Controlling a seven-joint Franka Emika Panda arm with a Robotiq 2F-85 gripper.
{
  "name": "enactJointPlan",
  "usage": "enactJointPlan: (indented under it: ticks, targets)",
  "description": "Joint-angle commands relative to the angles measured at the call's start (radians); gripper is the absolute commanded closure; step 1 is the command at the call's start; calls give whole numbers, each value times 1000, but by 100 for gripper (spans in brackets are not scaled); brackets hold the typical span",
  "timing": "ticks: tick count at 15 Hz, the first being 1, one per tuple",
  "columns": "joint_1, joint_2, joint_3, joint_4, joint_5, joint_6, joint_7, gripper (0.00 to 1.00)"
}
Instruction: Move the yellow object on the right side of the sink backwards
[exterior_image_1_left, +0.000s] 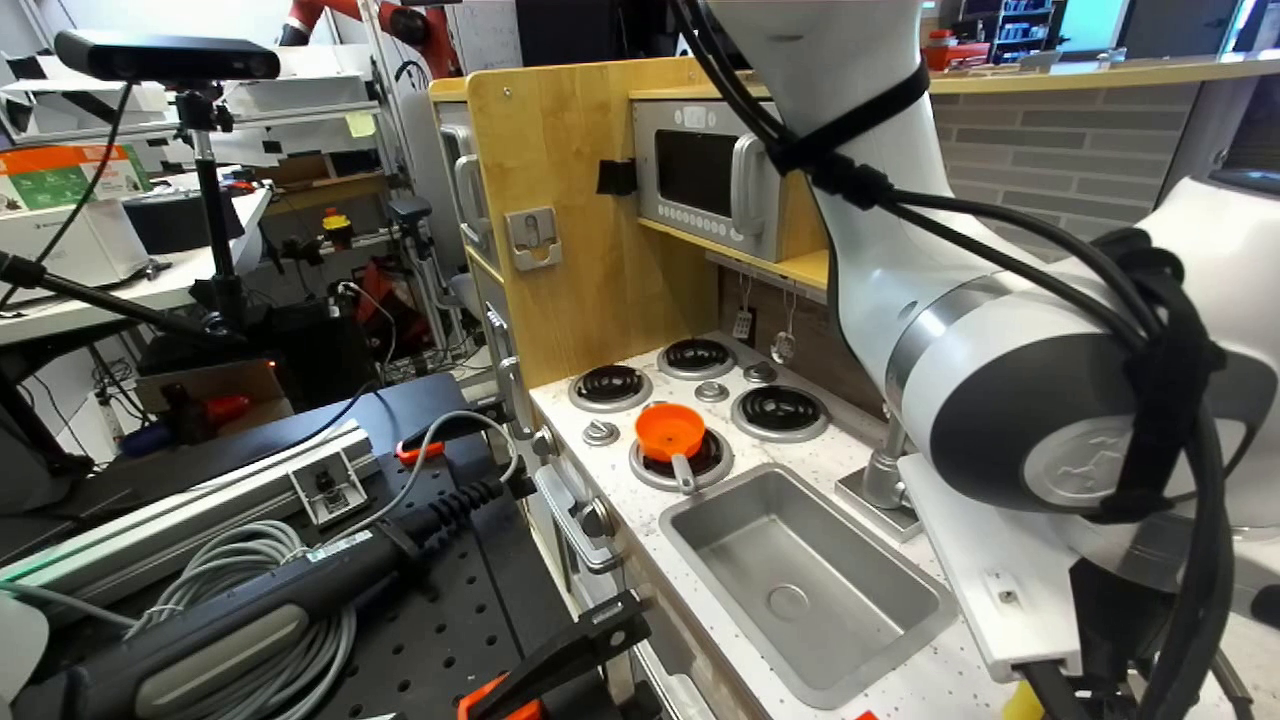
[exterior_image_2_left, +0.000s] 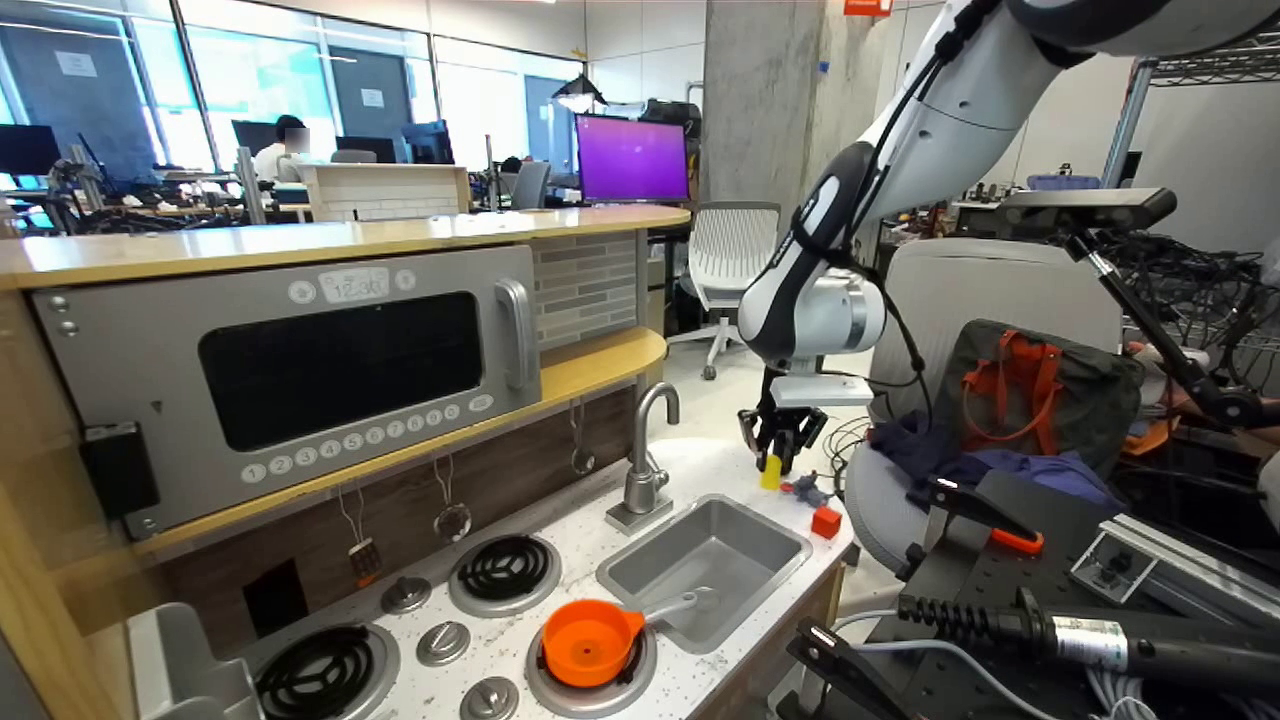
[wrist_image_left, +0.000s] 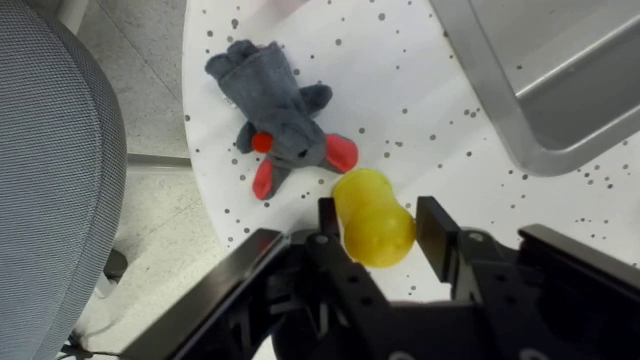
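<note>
So, gripper (wrist_image_left: 378, 220) at yellow object (wrist_image_left: 381, 235), which stands on counter: whether held or let go, can't tell

Yellow object between curved end edge of counter (wrist_image_left: 390, 90) and rounded corner of sink (wrist_image_left: 492, 85); backward shift, presumably towards back edge, whether done yet, can't tell

Smooth knob on stubby body, soft grey plush toy (wrist_image_left: 272, 100) just beside, counter speckled, sink dull, metal-like
</note>
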Motion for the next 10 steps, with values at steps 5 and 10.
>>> enactJointPlan:
  ticks: [5,10]
  targets:
    - [27,-31,-12,-30,31,-10,64,0]
    - [35,-111,2,-136,31,-8,45,0]
